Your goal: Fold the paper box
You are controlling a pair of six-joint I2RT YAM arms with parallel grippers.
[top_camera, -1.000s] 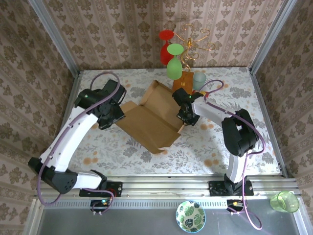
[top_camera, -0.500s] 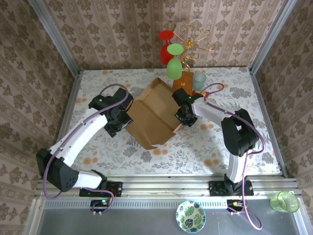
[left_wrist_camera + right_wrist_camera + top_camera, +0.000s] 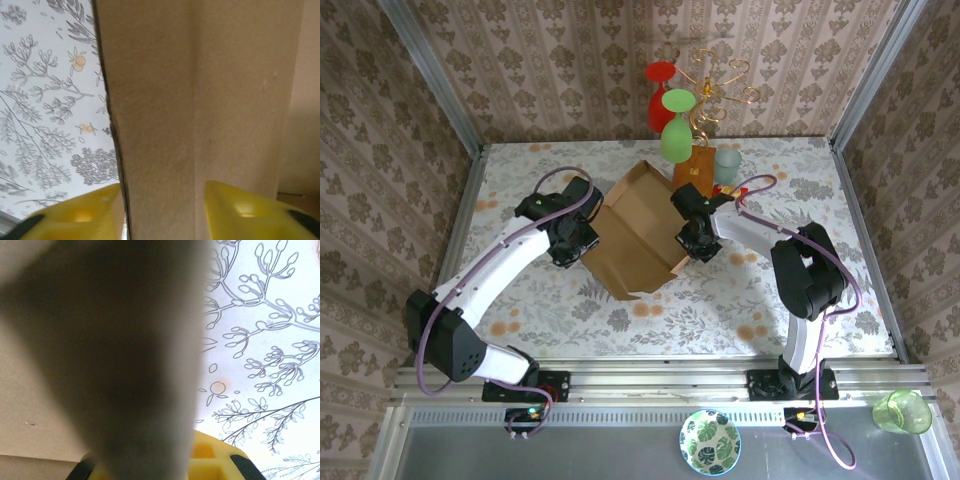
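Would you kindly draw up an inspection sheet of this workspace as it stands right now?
Surface: table with floral cover, flat, no spills seen.
Job's things: paper box mid-table, partly folded, side panels raised.
Clutter: gold wire rack holding red glass and green glass, pale cup beside its wooden base; leaf-pattern bowl and green cup on front ledge.
Hands: left hand at the box's left panel, right hand at its right edge; right hand grips it, left hand's grip cannot be told.
Cables: purple cables loop over both arms.
Surroundings: wallpaper walls, metal frame.
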